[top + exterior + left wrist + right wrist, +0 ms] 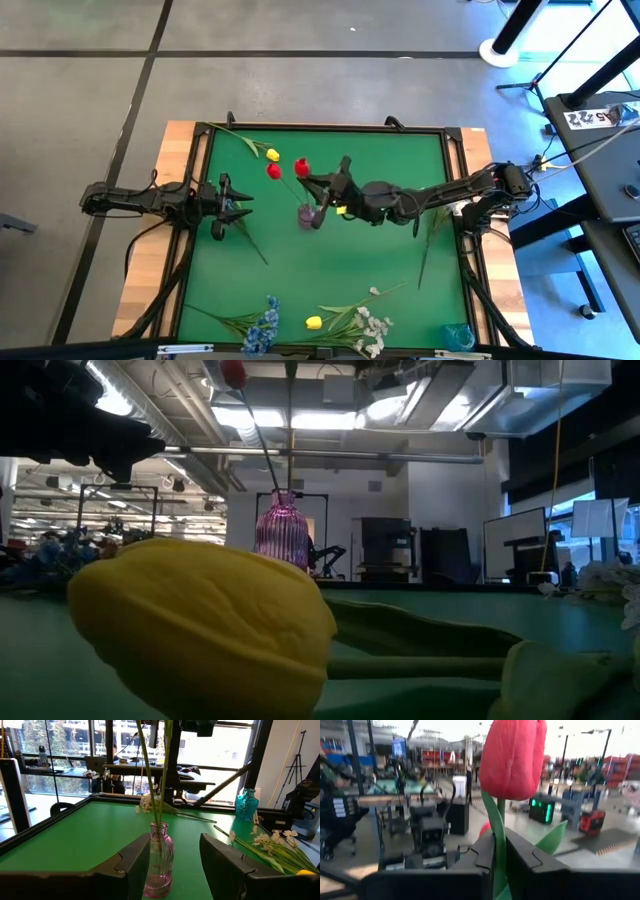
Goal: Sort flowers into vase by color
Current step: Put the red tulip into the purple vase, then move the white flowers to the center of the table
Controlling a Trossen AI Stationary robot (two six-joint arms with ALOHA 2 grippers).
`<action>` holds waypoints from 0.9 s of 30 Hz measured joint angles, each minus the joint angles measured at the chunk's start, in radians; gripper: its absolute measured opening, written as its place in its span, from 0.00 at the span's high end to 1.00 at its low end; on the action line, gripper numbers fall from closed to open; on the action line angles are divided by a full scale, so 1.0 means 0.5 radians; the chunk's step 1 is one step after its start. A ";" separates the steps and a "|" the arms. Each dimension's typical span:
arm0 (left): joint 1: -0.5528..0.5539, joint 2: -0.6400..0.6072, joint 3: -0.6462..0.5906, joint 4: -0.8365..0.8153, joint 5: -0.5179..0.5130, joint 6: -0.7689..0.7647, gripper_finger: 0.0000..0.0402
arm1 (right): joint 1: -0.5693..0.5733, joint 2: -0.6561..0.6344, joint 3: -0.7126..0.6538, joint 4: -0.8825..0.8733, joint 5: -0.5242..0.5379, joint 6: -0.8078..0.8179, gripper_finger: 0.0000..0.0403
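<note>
The green table fills the middle of the high view, framed by a dark rail with wood at its sides. Both dark arms reach in over it from opposite sides. The right arm stretches farthest, and its right gripper sits above the table's middle, its fingers closed tightly around the green stem of a red tulip, whose bud stands upright just past the fingertips in the right wrist view. The left gripper waits at the table's left side with its fingers partly open and nothing between them, facing the vase. That pink ribbed glass vase stands upright near the table's centre, just beside the right gripper, with two thin green stems rising from its neck; a second red tulip shows at the end of one of them in the high view. A teal glass vase stands at the near right corner. Along the near edge lie the loose flowers: a white spray, a blue spray, and between them a yellow tulip, which looms large in the low view. Another yellow tulip lies near the far left corner on its long stem.
</note>
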 joint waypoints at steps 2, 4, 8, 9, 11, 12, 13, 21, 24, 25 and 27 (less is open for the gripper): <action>0.000 0.000 0.000 0.000 0.000 0.000 0.58 | 0.000 0.000 0.000 -0.112 0.000 0.053 0.88; 0.000 0.000 0.000 0.000 0.000 0.000 0.58 | 0.001 0.000 0.000 -0.225 -0.002 0.115 0.84; 0.000 0.000 0.000 0.000 -0.001 0.000 0.58 | 0.002 -0.017 0.081 -0.691 -0.083 0.282 0.72; 0.000 0.000 0.000 0.000 -0.001 0.000 0.58 | 0.002 -0.021 0.126 -0.835 -0.137 0.320 0.68; 0.000 0.000 0.000 0.000 0.000 0.000 0.58 | 0.008 -0.032 0.218 -1.150 -0.226 0.404 0.62; 0.000 0.000 -0.001 0.000 0.000 0.001 0.58 | 0.024 -0.033 0.262 -1.277 -0.271 0.435 0.59; 0.000 0.000 0.000 0.000 0.000 0.000 0.58 | 0.040 -0.033 0.297 -1.396 -0.303 0.460 0.56; 0.000 0.000 0.000 0.000 -0.001 0.000 0.58 | 0.441 -0.033 0.392 -1.796 -0.179 0.592 0.45; 0.001 0.000 0.000 0.000 -0.001 0.000 0.58 | 0.637 -0.033 0.393 -1.951 -0.184 0.772 0.44; 0.000 0.000 0.000 0.000 -0.001 0.000 0.58 | 0.704 -0.033 0.393 -2.005 -0.201 0.869 0.44; 0.001 0.000 -0.001 0.000 -0.001 0.001 0.58 | 0.844 -0.016 0.394 -2.080 -0.241 1.086 0.44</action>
